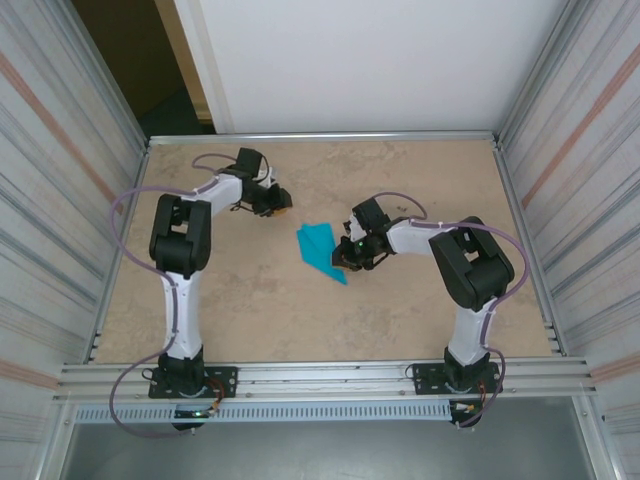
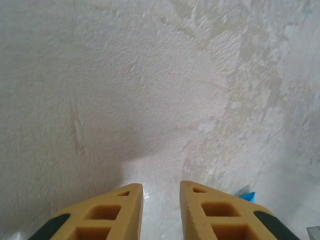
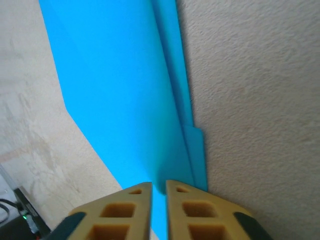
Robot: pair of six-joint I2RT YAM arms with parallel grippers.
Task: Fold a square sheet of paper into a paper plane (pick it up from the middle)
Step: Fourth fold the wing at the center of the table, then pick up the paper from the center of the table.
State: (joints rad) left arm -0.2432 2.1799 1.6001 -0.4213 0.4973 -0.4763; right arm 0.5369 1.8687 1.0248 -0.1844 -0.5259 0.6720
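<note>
- The tabletop (image 1: 420, 170) is bare apart from the teal paper (image 1: 322, 252). There is free room on every side up to the ribbed walls (image 1: 60, 150) and the near metal rail (image 1: 330, 378).
- The paper lies mid-tabletop, folded into a long pointed shape, its layered edges stepped along the right side (image 3: 125, 100).
- My left jaws sit left of the paper and a little farther back, apart from it. They are parted by a modest gap over bare tabletop and hold nothing. A teal corner (image 2: 247, 196) shows just to their right.
- My right jaws are at the paper's near right end, parted to a narrow slit with teal showing through it. I cannot tell whether the tips touch the paper.
</note>
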